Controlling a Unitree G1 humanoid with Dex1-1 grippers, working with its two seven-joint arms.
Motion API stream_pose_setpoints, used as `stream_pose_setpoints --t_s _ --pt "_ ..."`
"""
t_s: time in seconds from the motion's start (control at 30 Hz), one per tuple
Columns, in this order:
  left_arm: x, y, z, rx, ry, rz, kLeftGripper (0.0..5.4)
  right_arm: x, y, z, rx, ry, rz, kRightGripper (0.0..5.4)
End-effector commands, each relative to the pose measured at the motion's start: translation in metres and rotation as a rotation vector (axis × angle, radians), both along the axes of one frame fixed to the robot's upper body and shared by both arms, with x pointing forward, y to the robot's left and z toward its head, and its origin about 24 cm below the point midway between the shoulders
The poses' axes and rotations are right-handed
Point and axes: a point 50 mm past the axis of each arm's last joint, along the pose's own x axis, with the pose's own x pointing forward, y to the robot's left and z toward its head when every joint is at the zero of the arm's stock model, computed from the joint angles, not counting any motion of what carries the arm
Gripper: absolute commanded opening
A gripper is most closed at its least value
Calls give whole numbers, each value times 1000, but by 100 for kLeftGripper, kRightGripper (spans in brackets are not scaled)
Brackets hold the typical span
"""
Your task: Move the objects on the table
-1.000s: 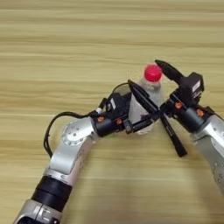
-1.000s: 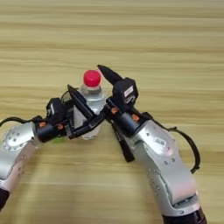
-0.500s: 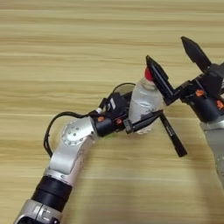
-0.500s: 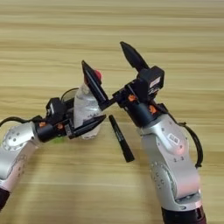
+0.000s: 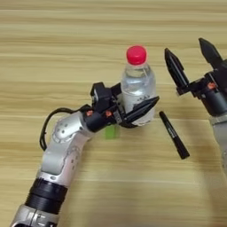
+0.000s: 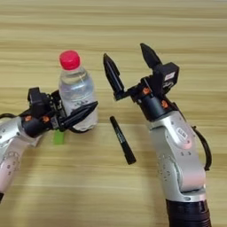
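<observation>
Above the tabletop point(image 5: 53, 53), the left end effector point(image 5: 133, 106) clamps the upright bottle point(image 5: 138, 86), the right end effector point(image 6: 131, 66) gapes above the marker point(image 6: 122, 139), likely next.

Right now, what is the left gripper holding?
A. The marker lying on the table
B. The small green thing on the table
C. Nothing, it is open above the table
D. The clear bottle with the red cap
D: the left gripper has its black fingers closed around the body of the upright bottle, while the marker lies free on the table and the right gripper is open, apart from both.
</observation>
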Motion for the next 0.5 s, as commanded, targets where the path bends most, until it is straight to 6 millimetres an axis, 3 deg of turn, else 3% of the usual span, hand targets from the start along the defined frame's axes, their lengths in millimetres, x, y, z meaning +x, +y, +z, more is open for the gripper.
stream_pose_setpoints --t_s 0.03,0.17,0.5 --pt "7 13 15 -34 -47 61 313 3 0 1 9 0 3 540" --pt "12 27 25 -48 -89 137 313 4 0 0 8 6 -2 540" --pt "44 85 42 -70 -114 509 313 6 1 -3 -6 15 -5 540"
